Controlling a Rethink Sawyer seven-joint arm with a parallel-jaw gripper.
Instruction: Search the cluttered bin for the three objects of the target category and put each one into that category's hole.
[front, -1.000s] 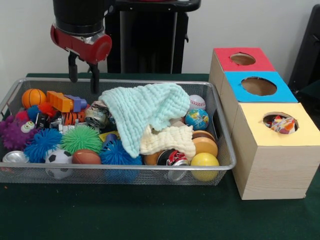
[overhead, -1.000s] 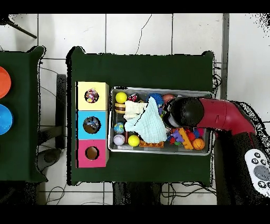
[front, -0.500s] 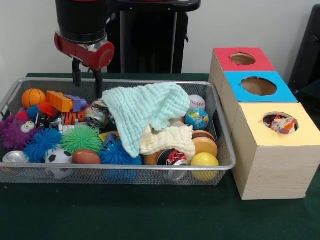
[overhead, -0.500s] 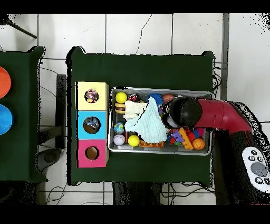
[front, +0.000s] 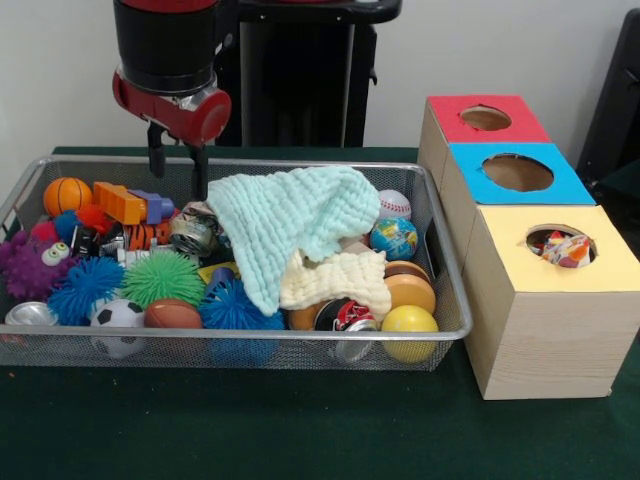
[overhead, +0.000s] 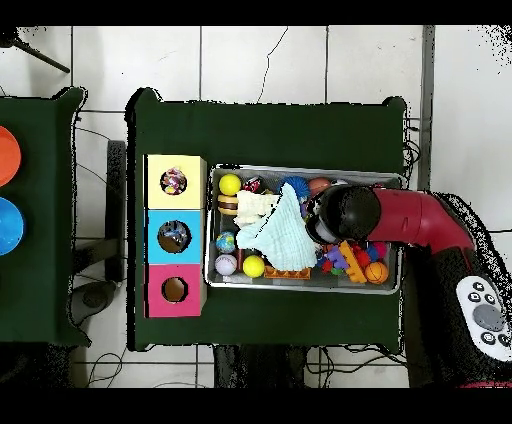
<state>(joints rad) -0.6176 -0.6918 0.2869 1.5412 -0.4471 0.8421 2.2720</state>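
A wire mesh bin (front: 250, 338) holds a jumble of toys. A mint cloth (front: 285, 215) and a cream cloth (front: 335, 280) lie draped over its middle. My gripper (front: 178, 172) hangs open over the back left of the bin, just left of the mint cloth and above a silver can (front: 190, 235), with nothing between its fingers. Three boxes stand to the right with holed tops: red (front: 485, 120), blue (front: 515, 172) and yellow (front: 560, 250). A colourful object shows in the yellow box's hole. In the overhead view the arm's head (overhead: 345, 213) hides the gripper.
Around the cloths lie a basketball (front: 67, 195), soccer ball (front: 118, 318), baseball (front: 394, 203), globe ball (front: 394, 238), yellow ball (front: 409, 325), green spiky ball (front: 162, 277), orange block (front: 120, 202) and a red-black can (front: 345, 315). The boxes touch the bin's right side.
In the front view the gripper has shifted slightly right and lower, closer to the mint cloth's left edge. Nothing in the bin has moved.
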